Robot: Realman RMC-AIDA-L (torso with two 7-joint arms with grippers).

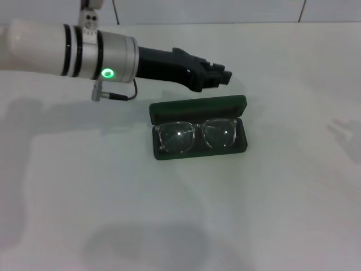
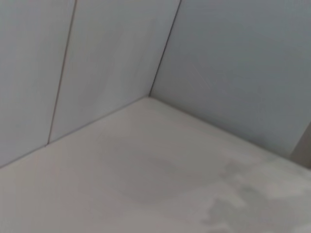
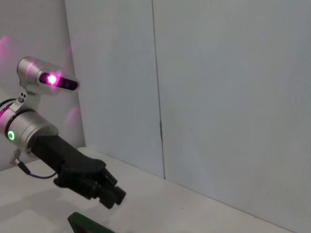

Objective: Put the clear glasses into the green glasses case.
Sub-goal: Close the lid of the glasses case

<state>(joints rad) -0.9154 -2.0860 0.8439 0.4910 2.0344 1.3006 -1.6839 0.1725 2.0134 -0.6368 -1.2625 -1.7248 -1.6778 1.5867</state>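
Note:
The green glasses case (image 1: 198, 131) lies open near the middle of the white table, its lid (image 1: 197, 107) standing up at the back. The clear glasses (image 1: 196, 134) rest inside the lower half, lenses up, filling its width. My left arm reaches in from the left, and its black left gripper (image 1: 219, 77) hovers just behind and above the lid, shut and holding nothing. The right wrist view shows that same left gripper (image 3: 111, 192) above a corner of the case (image 3: 83, 224). My right gripper is out of view.
The white table (image 1: 271, 214) spreads around the case on all sides. Pale wall panels (image 3: 218, 97) rise behind it. The left wrist view shows only the table's surface (image 2: 146, 170) meeting a wall corner.

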